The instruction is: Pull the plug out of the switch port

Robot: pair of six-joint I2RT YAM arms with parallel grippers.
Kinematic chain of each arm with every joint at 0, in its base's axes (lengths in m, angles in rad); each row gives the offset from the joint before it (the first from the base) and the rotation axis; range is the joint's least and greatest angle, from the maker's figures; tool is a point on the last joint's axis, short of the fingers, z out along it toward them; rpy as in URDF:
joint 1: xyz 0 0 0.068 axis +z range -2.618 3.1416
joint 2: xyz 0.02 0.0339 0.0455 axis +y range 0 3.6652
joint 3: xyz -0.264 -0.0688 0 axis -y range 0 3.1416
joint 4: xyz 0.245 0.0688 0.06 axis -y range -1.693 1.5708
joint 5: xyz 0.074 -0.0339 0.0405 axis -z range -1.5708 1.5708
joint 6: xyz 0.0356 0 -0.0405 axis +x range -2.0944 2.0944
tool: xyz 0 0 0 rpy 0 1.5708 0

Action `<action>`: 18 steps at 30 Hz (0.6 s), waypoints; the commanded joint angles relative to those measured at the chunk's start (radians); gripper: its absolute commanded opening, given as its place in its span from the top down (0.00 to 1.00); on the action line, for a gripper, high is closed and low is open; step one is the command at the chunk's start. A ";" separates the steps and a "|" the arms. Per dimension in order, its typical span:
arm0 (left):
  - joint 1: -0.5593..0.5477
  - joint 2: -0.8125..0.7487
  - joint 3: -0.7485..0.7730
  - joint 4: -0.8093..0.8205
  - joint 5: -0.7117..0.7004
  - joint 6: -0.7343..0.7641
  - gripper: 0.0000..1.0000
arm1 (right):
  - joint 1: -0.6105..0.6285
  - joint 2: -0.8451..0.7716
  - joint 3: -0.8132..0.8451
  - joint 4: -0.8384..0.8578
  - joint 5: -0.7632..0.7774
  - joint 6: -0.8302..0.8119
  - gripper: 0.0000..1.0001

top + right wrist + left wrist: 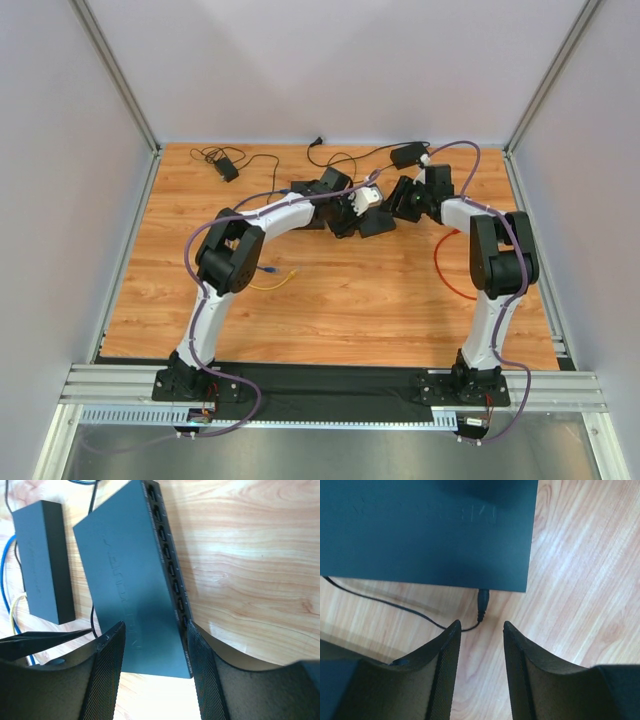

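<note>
The dark teal switch [425, 530] fills the top of the left wrist view. A black barrel plug [483, 601] sits in its near edge, and its thin black cable [380, 601] runs off left. My left gripper [480, 626] is open and empty, its fingertips just short of the plug and to either side of it. In the right wrist view the switch [127, 575] shows a row of ports [167, 555] along its right edge. My right gripper [154, 625] is open and straddles the switch's near end, right fingertip [192, 630] against the port side. The plug is hidden there.
A second black box [42, 560] lies left of the switch with blue cables [4, 587] beside it. In the top view both arms meet at the switch [378, 223]. A power adapter [407, 153], another adapter [226, 168], a yellow cable [275, 285] and an orange cable [445, 275] lie around.
</note>
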 commanded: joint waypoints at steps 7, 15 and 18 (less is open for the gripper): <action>-0.022 0.100 0.194 -0.142 -0.008 0.055 0.59 | 0.000 -0.089 -0.043 0.091 -0.030 0.021 0.46; -0.023 0.106 0.192 -0.151 -0.019 0.056 0.63 | 0.000 -0.103 -0.057 0.108 -0.050 0.035 0.46; -0.023 0.104 0.186 -0.148 -0.014 0.052 0.68 | 0.006 -0.109 -0.072 0.128 -0.053 0.047 0.47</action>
